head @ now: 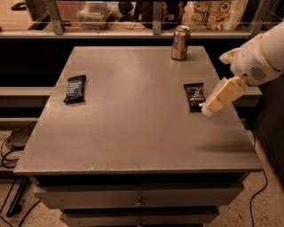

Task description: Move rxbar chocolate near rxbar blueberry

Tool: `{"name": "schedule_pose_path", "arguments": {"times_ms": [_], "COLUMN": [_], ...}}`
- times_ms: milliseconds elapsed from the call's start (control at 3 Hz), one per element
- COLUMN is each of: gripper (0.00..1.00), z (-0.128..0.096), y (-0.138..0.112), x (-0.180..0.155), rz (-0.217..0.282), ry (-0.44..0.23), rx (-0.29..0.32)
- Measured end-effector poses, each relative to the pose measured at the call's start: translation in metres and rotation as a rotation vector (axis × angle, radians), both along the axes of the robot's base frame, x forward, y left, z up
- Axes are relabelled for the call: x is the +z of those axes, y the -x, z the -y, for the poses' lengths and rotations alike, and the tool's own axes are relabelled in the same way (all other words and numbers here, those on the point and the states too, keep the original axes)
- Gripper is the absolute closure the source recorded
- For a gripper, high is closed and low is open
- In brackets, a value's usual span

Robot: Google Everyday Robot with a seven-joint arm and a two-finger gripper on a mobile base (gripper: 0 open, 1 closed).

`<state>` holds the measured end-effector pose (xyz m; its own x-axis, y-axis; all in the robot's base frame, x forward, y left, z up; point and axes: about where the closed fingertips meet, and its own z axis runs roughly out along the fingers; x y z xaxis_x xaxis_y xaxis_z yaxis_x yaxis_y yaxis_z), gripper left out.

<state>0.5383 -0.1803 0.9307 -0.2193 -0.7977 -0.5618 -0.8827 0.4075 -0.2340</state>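
The rxbar chocolate (195, 96), a flat bar in a black wrapper with white lettering, lies on the right side of the grey table (133, 133). The rxbar blueberry (75, 88), in a dark navy wrapper, lies on the table's left side, far from the chocolate bar. My gripper (208, 109) hangs from the white arm at the right edge, its cream-coloured tip just right of the chocolate bar's near end and well above the table. It holds nothing that I can see.
A gold drink can (180, 42) stands upright at the back right of the table. A shelf rail with bags and containers (213, 13) runs behind the table. Drawers sit below the front edge, and cables lie on the floor at the left.
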Motion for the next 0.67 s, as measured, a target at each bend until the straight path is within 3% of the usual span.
{"name": "schedule_pose_path", "arguments": {"times_ms": [333, 667], "gripper": [0.00, 0.00], "z": [-0.004, -0.008], "y": [-0.020, -0.037], "x": [-0.020, -0.039], "rz": [-0.025, -0.041], "ry": [-0.050, -0.046], "rx": [-0.008, -0.004]}}
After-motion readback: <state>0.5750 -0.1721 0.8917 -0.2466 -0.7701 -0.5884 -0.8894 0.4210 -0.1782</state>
